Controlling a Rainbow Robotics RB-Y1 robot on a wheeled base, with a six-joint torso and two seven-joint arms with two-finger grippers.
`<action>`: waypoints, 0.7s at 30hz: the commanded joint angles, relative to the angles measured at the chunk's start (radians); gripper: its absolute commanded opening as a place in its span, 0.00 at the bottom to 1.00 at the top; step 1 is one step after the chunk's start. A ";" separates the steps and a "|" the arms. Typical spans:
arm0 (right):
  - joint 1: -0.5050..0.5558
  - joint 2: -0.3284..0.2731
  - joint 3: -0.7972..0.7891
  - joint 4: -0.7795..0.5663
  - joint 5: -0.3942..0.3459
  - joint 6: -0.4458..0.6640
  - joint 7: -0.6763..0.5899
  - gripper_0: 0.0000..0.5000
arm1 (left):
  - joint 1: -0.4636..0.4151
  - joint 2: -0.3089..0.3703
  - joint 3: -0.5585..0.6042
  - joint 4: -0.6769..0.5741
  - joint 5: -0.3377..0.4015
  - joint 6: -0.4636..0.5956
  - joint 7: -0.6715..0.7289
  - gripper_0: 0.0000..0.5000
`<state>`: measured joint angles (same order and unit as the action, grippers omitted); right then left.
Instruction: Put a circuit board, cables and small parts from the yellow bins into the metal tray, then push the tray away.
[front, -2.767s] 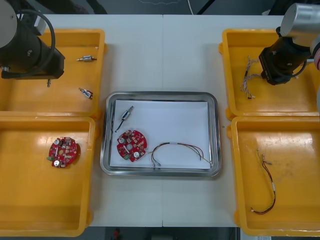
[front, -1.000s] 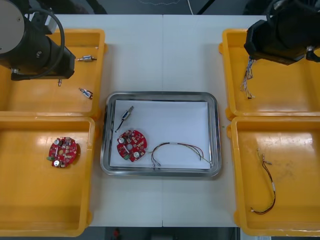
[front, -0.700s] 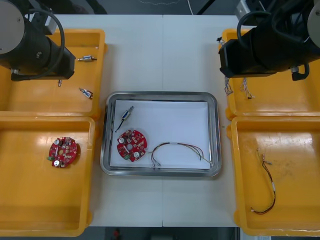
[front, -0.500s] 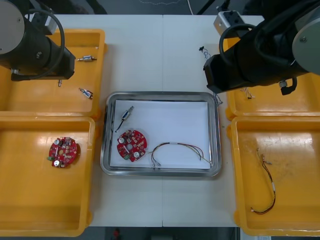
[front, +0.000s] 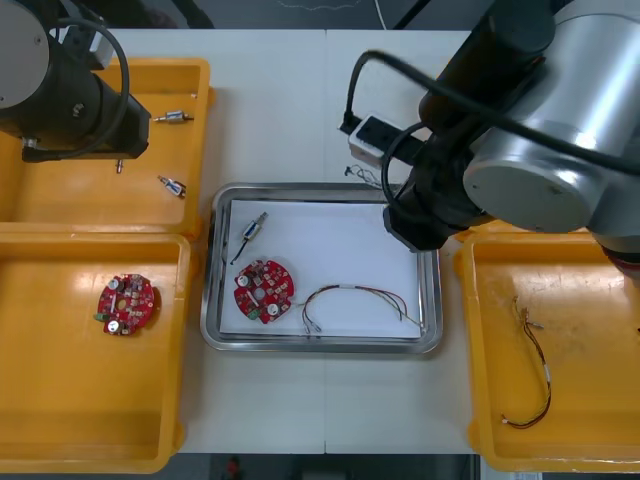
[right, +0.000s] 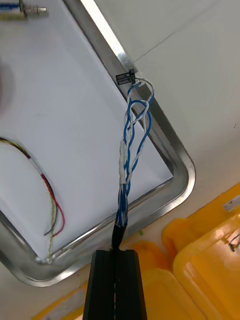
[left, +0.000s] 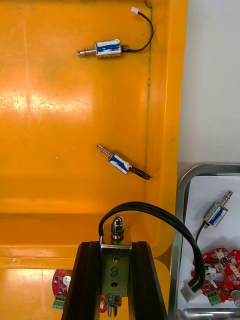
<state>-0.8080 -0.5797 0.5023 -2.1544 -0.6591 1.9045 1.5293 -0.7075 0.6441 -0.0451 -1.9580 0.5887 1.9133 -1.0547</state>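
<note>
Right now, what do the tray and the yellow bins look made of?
Metal tray: likely polished steel, its rim mirror-bright, matte white lining inside. Yellow bins: probably moulded plastic, smooth, with soft glare and rounded corners.

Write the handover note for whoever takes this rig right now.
Right gripper: shut on the twisted blue and white cable, hanging over the metal tray's far rim near its right corner.
Left gripper: shut on a small metal part, above the far left yellow bin.
Done: circuit board, red and yellow cable and one small part lie in the tray.
To do: drop both held things into the tray, then push it away.
</note>
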 joint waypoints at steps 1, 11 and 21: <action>0.000 -0.012 0.093 0.034 0.065 -0.084 0.176 0.00 | 0.003 -0.009 0.028 -0.035 -0.010 0.007 0.015 0.00; 0.001 0.023 0.188 0.185 0.138 -0.295 0.419 0.00 | 0.003 -0.009 0.028 -0.035 -0.010 0.007 0.016 0.00; 0.000 0.024 0.242 0.307 0.167 -0.427 0.612 0.00 | 0.003 -0.009 0.028 -0.035 -0.015 0.007 0.015 0.01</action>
<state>-0.8079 -0.5722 0.7117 -1.8661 -0.5020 1.5156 2.0733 -0.7074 0.6441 -0.0451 -1.9586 0.5876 1.9133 -1.0547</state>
